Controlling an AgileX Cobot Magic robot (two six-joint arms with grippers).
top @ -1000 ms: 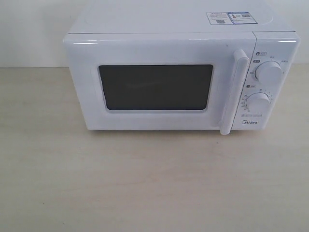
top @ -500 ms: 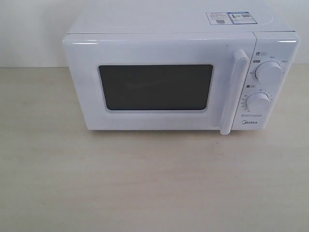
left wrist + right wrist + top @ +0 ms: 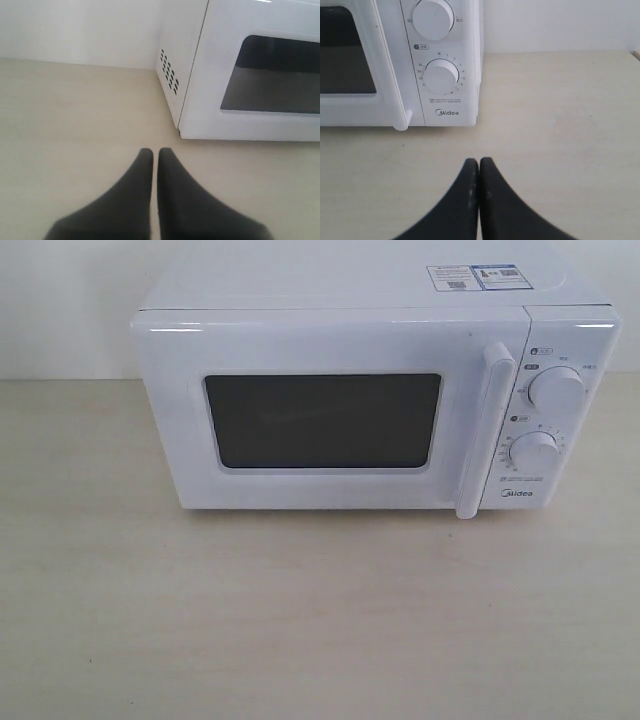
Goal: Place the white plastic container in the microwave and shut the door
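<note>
On the pale wooden table, the microwave stood against a white wall, facing the exterior camera. The door was closed flush with the front. Its dark window revealed nothing of the inside, and the long vertical handle ran down beside the control panel. 2 round dials sat on that panel, the upper dial above the lower dial, and 2 stickers lay on the microwave's top near its back right corner.

Where the white plastic container was could not be told, as it appeared in none of the 3 views.

The left gripper was clenched on nothing, its black fingers nearly touching, above bare table near the microwave's left front corner and the vent holes in its side. The right gripper was likewise pressed closed and empty, apart from the microwave, in front of the dial panel and the Midea logo.
</note>
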